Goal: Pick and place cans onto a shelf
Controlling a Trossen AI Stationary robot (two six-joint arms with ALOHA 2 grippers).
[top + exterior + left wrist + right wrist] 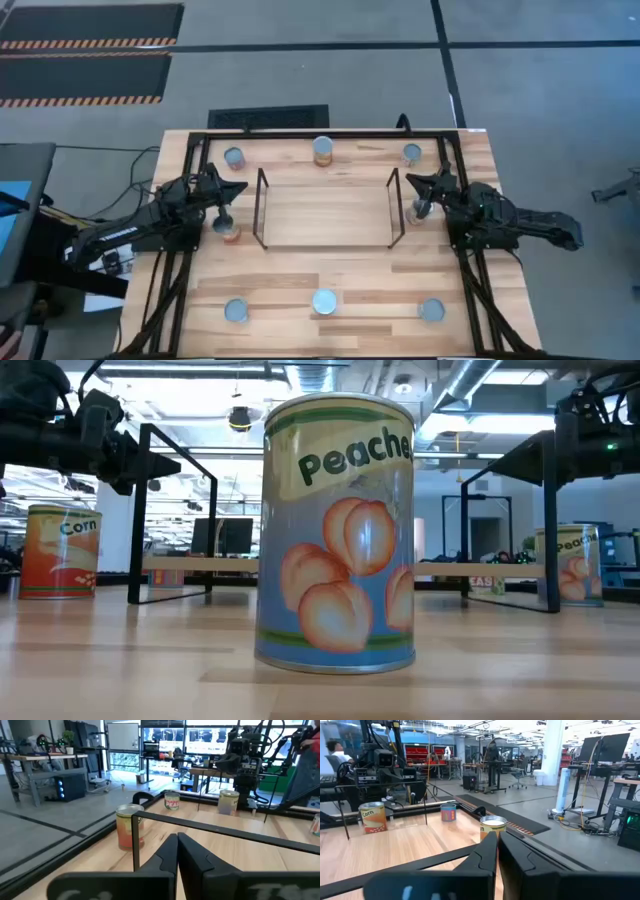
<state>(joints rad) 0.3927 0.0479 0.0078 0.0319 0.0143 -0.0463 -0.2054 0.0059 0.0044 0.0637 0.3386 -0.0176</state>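
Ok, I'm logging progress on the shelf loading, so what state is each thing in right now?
Low light-wood shelf with black wire ends: bare, no can on it.
Eight small round tins: upright on the table around the shelf.
Left gripper: shut, empty, beside the shelf.
Right gripper: nearly shut, empty.

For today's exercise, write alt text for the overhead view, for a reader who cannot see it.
An empty wooden shelf sits mid-table, with eight cans spaced around it: three along each long side, one at each end. The left pincer and right pincer each hang by an end can.
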